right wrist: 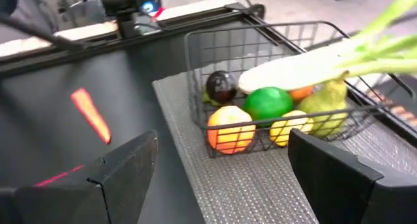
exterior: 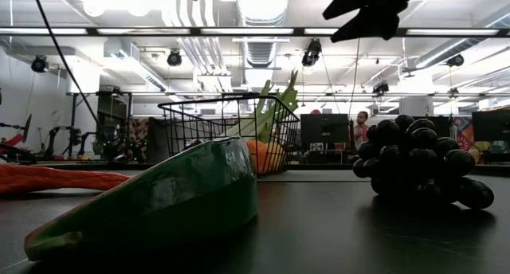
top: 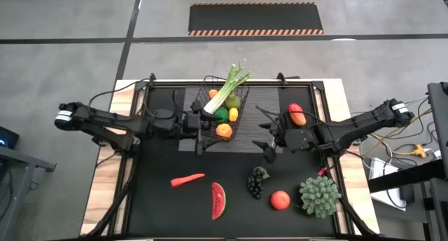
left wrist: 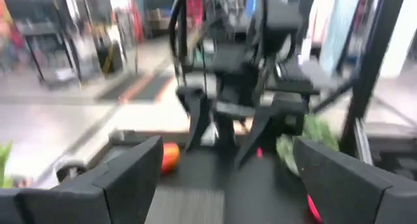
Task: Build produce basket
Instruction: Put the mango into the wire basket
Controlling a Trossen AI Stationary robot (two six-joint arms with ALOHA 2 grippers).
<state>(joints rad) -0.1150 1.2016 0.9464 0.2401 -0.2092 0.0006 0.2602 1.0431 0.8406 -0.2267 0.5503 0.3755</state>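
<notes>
The black wire basket (top: 222,109) stands on the grey ribbed mat (top: 245,132). It holds a green leek (top: 227,90) that sticks out over its far rim, a lime (right wrist: 267,101), a lemon (right wrist: 290,126), an orange (right wrist: 229,127) and a dark fruit (right wrist: 221,86). My left gripper (top: 199,127) is open just left of the basket's near left corner. My right gripper (top: 269,140) is open over the mat's right part, facing the basket (right wrist: 273,87). Carrot (top: 187,179), watermelon slice (top: 218,200), grapes (top: 257,182) and red apple (top: 280,200) lie on the near table.
A red and yellow fruit (top: 297,115) lies by the right arm. A spiky green ball (top: 320,195) sits near the near right corner. In the low view the watermelon slice (exterior: 159,198) and the grapes (exterior: 418,158) stand in front of the basket (exterior: 231,131).
</notes>
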